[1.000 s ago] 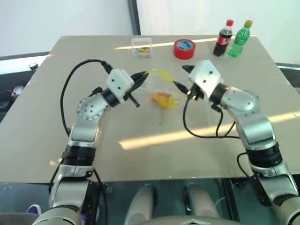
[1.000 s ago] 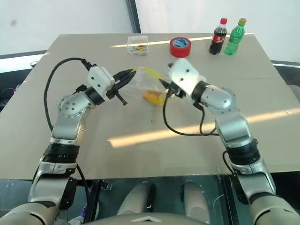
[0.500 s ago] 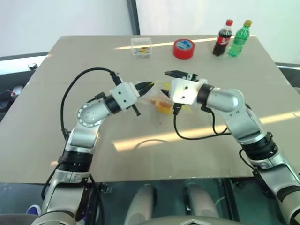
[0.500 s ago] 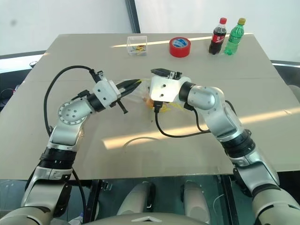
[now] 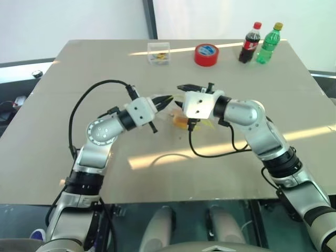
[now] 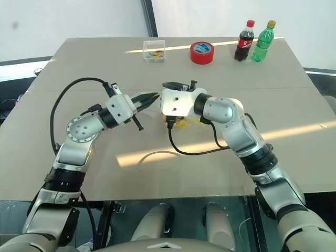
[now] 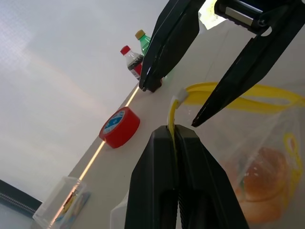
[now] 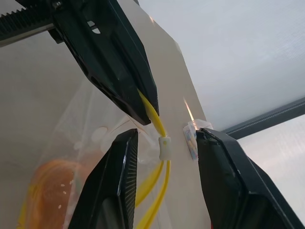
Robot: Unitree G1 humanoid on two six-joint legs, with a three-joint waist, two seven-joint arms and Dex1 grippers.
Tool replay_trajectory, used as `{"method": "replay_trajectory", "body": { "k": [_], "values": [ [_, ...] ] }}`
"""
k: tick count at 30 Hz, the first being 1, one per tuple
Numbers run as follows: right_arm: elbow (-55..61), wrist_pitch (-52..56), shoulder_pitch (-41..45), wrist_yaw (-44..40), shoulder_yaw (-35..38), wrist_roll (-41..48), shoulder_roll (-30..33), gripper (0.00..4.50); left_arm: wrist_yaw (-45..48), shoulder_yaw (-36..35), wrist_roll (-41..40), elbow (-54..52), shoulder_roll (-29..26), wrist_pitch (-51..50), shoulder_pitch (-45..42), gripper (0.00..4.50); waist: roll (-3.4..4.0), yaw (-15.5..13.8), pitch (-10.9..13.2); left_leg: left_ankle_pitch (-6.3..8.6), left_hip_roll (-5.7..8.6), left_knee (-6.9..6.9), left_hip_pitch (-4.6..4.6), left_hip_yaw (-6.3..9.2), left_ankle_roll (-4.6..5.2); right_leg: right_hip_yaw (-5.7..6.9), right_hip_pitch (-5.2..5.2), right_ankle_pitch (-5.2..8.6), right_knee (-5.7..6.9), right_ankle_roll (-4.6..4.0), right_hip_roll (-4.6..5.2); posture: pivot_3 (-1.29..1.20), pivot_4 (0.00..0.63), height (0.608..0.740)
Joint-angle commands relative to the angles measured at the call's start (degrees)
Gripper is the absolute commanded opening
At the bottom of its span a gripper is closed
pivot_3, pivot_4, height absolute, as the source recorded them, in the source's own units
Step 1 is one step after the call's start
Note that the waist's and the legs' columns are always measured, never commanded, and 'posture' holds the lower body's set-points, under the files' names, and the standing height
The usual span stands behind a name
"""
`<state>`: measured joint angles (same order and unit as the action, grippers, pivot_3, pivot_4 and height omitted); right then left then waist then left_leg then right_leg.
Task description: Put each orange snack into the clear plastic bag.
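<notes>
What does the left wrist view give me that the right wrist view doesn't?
Left wrist only: the red tape roll and both bottles.
Both: the left hand shut on the yellow strip, the right hand open astride the zip slider, the clear plastic bag, orange snacks inside, and the clear box.

Head stereo overlooks the table [image 5: 63,105]; wrist cameras closely share the bag [image 7: 267,157].

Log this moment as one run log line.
left gripper: shut on bag's yellow strip | right gripper: open around strip's slider | bag: snacks inside
</notes>
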<state>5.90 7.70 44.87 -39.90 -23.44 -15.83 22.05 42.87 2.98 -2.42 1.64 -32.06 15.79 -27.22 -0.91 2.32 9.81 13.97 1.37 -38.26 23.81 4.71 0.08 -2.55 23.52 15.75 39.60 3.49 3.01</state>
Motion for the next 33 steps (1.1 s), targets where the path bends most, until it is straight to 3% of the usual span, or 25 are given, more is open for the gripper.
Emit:
{"method": "replay_trajectory", "body": {
  "k": [1,2,4,5,17,26,33],
  "values": [
    [0.7,-1.1,1.1,-0.2,0.7,-0.5,0.0,1.44,-0.1,-0.5,-0.3,-2.6,-0.6,1.0,-0.1,0.00,0.00,0.0,0.0,0.00,0.00,0.00,0.00,0.00,0.00,0.00,0.00,0.00,0.00,0.00,0.00,0.00,0.150,0.740],
    [0.6,-1.1,1.1,-0.2,0.8,-0.6,0.0,1.16,-0.1,-0.5,-0.3,-2.7,-0.6,1.0,-0.1,0.00,0.00,0.0,0.0,0.00,0.00,0.00,0.00,0.00,0.00,0.00,0.00,0.00,0.00,0.00,0.00,0.00,0.150,0.740],
    [0.6,-1.1,1.1,-0.3,0.9,-0.7,-0.1,0.15,-0.1,-0.5,-0.3,-2.5,-0.6,1.1,-0.1,0.00,0.00,0.0,0.0,0.00,0.00,0.00,0.00,0.00,0.00,0.00,0.00,0.00,0.00,0.00,0.00,0.00,0.150,0.740],
    [0.6,-1.1,1.1,-0.3,0.9,-0.7,-0.1,0.06,-0.1,-0.4,-0.3,-2.4,-0.6,1.1,-0.1,0.00,0.00,0.0,0.0,0.00,0.00,0.00,0.00,0.00,0.00,0.00,0.00,0.00,0.00,0.00,0.00,0.00,0.150,0.740],
    [0.5,0.3,0.2,-0.1,1.2,-1.7,-0.2,0.06,-0.7,-1.4,-1.8,-2.6,0.1,0.3,-0.3,0.00,0.00,0.0,0.0,0.00,0.00,0.00,0.00,0.00,0.00,0.00,0.00,0.00,0.00,0.00,0.00,0.00,0.150,0.740],
    [-1.3,7.0,-2.3,2.3,4.2,-0.5,-0.6,0.06,-0.8,-6.3,-8.0,-5.8,-1.2,-0.3,0.3,0.00,0.00,0.0,0.0,0.00,-0.03,0.00,0.00,0.01,0.00,0.00,0.00,0.00,0.00,0.00,0.00,0.00,0.150,0.740],
    [-0.9,9.7,-4.1,3.4,5.8,0.2,1.7,0.06,-1.8,-7.1,-7.2,-4.9,-2.5,-1.1,1.4,0.00,0.00,-0.1,0.0,0.00,0.00,0.00,0.00,0.02,0.00,0.01,0.00,0.00,0.00,0.00,0.00,0.00,0.150,0.740]
  ]
}}
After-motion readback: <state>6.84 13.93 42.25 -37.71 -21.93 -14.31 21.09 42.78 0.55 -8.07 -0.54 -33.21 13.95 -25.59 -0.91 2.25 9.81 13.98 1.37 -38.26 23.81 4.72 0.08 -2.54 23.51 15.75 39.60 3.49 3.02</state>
